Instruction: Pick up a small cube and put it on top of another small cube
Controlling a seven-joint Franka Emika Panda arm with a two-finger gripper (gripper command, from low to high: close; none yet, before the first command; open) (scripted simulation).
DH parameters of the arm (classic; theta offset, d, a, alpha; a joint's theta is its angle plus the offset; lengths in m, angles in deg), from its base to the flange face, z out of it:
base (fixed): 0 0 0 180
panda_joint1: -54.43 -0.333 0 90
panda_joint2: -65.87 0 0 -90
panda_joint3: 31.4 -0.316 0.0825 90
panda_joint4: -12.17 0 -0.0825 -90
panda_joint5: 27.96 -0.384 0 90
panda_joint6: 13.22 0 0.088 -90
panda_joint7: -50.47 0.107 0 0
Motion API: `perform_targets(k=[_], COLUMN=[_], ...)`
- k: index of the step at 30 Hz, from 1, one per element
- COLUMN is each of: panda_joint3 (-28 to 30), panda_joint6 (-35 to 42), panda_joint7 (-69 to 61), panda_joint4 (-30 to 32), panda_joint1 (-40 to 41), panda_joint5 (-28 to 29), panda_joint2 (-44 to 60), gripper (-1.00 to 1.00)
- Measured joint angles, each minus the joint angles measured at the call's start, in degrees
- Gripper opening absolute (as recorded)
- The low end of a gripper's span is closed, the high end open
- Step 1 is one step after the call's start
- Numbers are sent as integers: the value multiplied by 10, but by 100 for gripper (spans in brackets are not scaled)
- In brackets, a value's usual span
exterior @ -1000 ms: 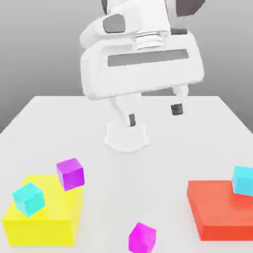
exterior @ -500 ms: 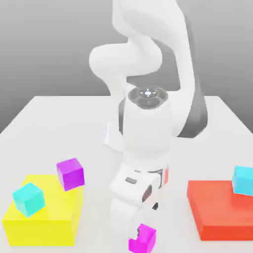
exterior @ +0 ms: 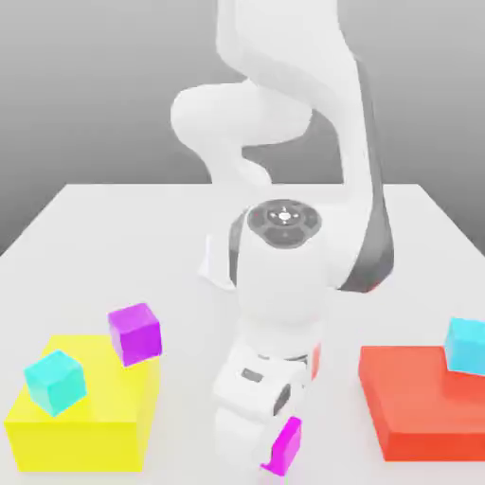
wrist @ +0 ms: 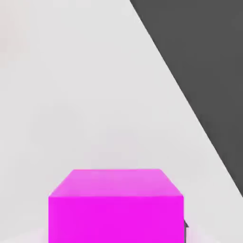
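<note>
The small cube (exterior: 285, 444) is bright magenta-pink and sits low at the table's front centre in the exterior view, half hidden by my hand. My gripper (exterior: 278, 455) has come down over it and is shut on its sides. The hand view puts the small cube (wrist: 116, 206) very close and centred, with a dark sliver of one finger (wrist: 185, 226) against its side. A darker violet-purple cube (exterior: 134, 333) leans at the far corner of the yellow block (exterior: 85, 438), towards the exterior view's left.
A cyan cube (exterior: 55, 382) rests on the flat yellow block. Another cyan cube (exterior: 466, 346) sits on the flat red block (exterior: 412, 417) at the exterior view's right. My arm's white base (exterior: 216, 265) stands mid-table. The hand view has the table's edge (wrist: 190, 109) nearby.
The arm swung down from high above the table onto the magenta-pink cube. The fingers went from open to shut on it, and the cube now looks turned and slightly shifted.
</note>
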Motion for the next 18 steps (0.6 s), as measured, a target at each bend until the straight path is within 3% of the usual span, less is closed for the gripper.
perform_targets(k=[5,10,13,14,15,18], panda_joint3=[-72,-141,-128,-116,-112,-112], panda_joint6=[68,139,99,77,60,60], panda_joint7=[21,49,57,57,59,58], panda_joint4=[6,11,19,22,25,25], panda_joint1=[-80,-216,-275,-255,-250,-250], panda_joint5=[26,61,71,72,73,73], panda_joint2=[-72,-154,-124,-106,-91,-91], gripper=[-100,-100,-100,-100,100,100])
